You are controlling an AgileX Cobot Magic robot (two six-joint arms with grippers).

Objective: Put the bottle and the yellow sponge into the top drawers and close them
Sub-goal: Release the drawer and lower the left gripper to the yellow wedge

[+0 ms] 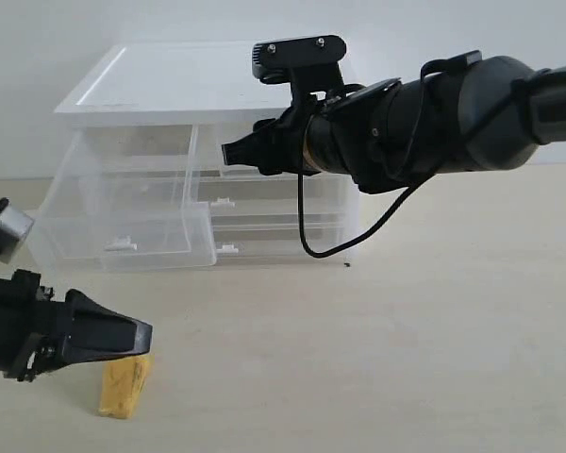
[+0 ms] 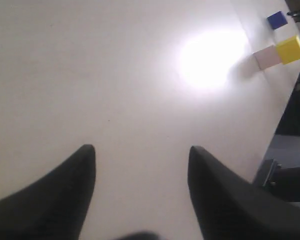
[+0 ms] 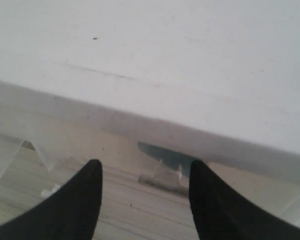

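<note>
The yellow sponge [image 1: 124, 385] lies on the table at the near left. My left gripper [image 1: 143, 338] hovers just over it and is open. In the left wrist view only bare table shows between that gripper's [image 2: 141, 148] jaws. The left top drawer [image 1: 160, 236] is pulled out. My right gripper [image 1: 228, 153] is open in front of the right top drawer [image 1: 228, 132]. That drawer's tab handle [image 3: 162, 179] lies just beyond this gripper's [image 3: 145, 163] tips. A teal patch [image 3: 165, 152] shows through the drawer front; I cannot tell whether it is the bottle.
The translucent drawer unit [image 1: 208, 80] stands at the back of the table, with two full-width drawers [image 1: 274, 222] under the top ones. Small blue [image 2: 277, 20], yellow [image 2: 291, 49] and pale [image 2: 266, 57] cubes sit far off by the table's edge.
</note>
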